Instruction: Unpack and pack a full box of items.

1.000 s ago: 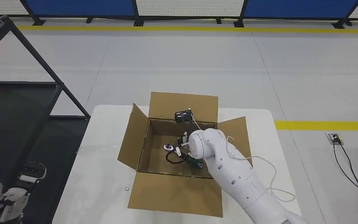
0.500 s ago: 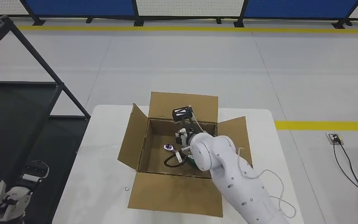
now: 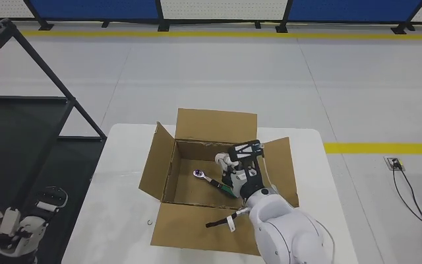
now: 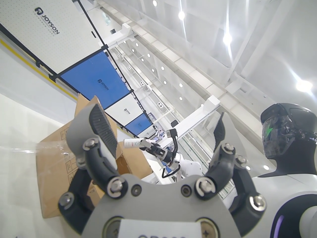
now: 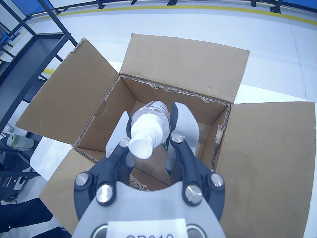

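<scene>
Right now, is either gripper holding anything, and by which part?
The right gripper grips a white-capped bottle around its clear body; the left gripper is open and empty.

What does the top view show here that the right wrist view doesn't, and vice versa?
Top view: a ratchet with a purple head lying on the box floor. Right wrist view: the right claw shut on the clear, white-capped bottle, seen close up, and torn cardboard on the box rim. Both: the open cardboard box with its flaps spread, standing on the white table, and the bottle held over the opening.
</scene>
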Tool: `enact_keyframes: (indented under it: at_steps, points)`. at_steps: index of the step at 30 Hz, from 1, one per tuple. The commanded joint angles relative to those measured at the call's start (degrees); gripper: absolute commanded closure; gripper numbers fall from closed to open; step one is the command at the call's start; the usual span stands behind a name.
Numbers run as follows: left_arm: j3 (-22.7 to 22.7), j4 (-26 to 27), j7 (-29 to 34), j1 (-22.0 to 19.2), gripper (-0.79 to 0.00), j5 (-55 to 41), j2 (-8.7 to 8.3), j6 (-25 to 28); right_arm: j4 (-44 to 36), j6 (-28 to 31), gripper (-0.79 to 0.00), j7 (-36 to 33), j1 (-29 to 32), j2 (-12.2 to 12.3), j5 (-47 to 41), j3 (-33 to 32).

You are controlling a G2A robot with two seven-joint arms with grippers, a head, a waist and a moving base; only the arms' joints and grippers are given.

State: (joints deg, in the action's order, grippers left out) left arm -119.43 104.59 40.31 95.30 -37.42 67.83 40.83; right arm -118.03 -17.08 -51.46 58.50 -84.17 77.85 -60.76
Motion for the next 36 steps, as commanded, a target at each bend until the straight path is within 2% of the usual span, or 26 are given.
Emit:
enact_keyframes:
  at_steps: [1,7,12,18,24,31,36]
  points:
    - [0.2,-0.2,-0.3,-0.1,-0.785,0.6,0.00,-0.3,0.0,0.0,0.000,0.0,0.0,0.0,0.0,0.0]
    - [0.2,-0.4,-1.4,-0.4,-0.785,2.1,0.04,-0.6,0.1,0.1,0.000,0.3,0.2,0.0,-0.2,0.0]
    - [0.2,-0.4,-1.4,-0.4,-0.785,2.1,0.04,-0.6,-1.3,-0.7,0.000,5.1,2.0,-0.1,-4.6,-3.6]
    - [0.2,-0.4,-1.4,-0.4,-0.785,2.1,0.04,-0.6,-9.4,-4.8,0.000,5.0,4.5,0.3,-3.9,-10.9]
    - [0.2,-0.4,-1.4,-0.4,-0.785,2.1,0.04,-0.6,-13.6,-8.7,0.000,2.9,7.4,0.7,-6.4,-23.6]
    - [0.2,-0.4,-1.4,-0.4,-0.785,2.1,0.04,-0.6,-6.8,-6.7,0.000,-1.8,8.8,1.6,-13.7,-37.7]
    - [0.2,-0.4,-1.4,-0.4,-0.785,2.1,0.04,-0.6,2.9,-4.2,0.000,-6.0,7.1,2.5,-11.5,-41.2]
